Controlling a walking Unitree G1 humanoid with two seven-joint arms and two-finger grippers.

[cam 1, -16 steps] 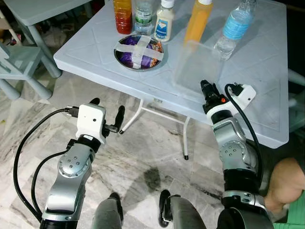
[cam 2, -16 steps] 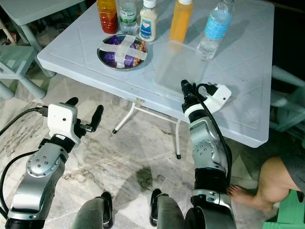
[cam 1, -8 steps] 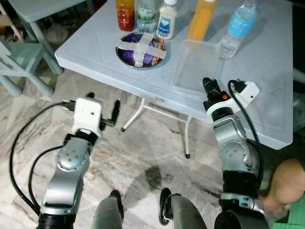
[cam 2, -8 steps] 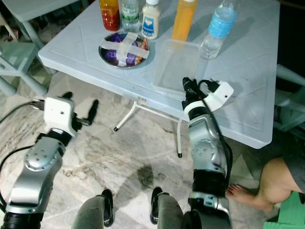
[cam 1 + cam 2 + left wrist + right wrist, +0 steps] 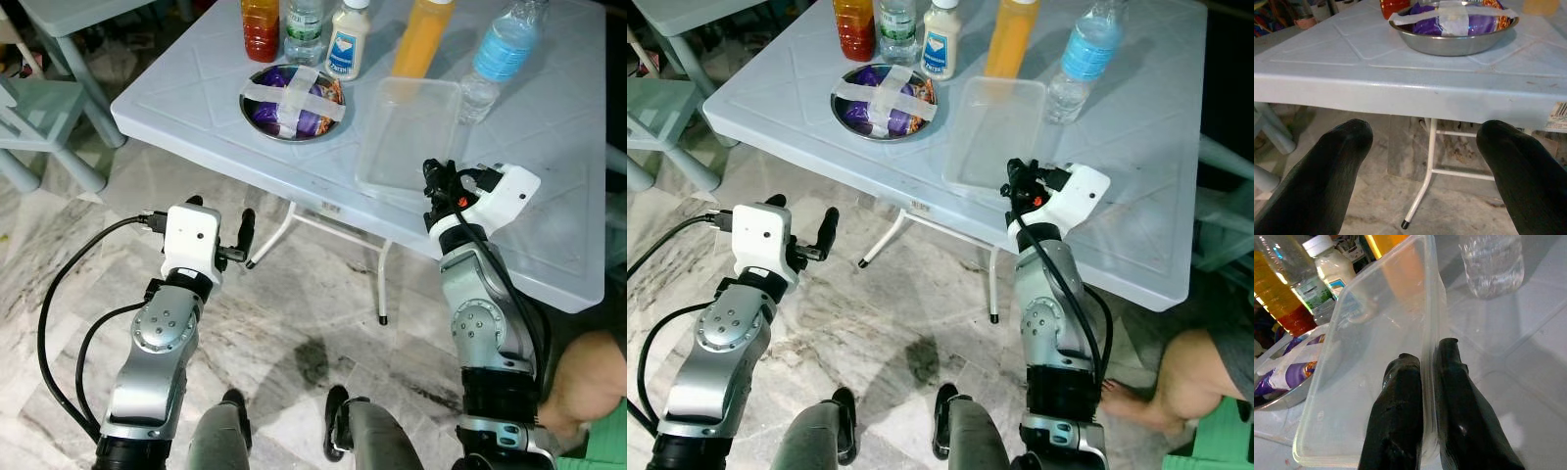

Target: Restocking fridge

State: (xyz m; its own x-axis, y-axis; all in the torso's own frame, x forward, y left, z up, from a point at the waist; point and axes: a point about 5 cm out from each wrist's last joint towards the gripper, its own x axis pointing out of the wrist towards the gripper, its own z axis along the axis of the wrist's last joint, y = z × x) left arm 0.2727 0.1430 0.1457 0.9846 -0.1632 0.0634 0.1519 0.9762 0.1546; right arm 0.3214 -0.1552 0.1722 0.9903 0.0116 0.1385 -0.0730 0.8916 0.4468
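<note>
A clear plastic container [image 5: 407,132] lies on the light blue table [image 5: 196,88], near its front edge. My right gripper [image 5: 438,181] is shut on the container's right rim. In the right wrist view one finger is inside the wall [image 5: 1396,421] and the other outside. A steel bowl [image 5: 291,102] holding a purple packet under crossed tape sits to the left of the container. My left gripper [image 5: 1425,166] is open and holds nothing. It hangs just short of the table's front edge, in front of the bowl.
Along the table's far side stand a red-orange jar [image 5: 259,18], a green-label water bottle [image 5: 304,18], a white sauce bottle [image 5: 346,44], an orange juice bottle [image 5: 421,39] and a blue-label water bottle [image 5: 500,54]. Small chairs [image 5: 49,117] stand at the left. A person's knee [image 5: 588,377] is at the lower right.
The view has shifted a little. My right gripper stays on the container's right rim. The left arm swayed left and came back, still open.
</note>
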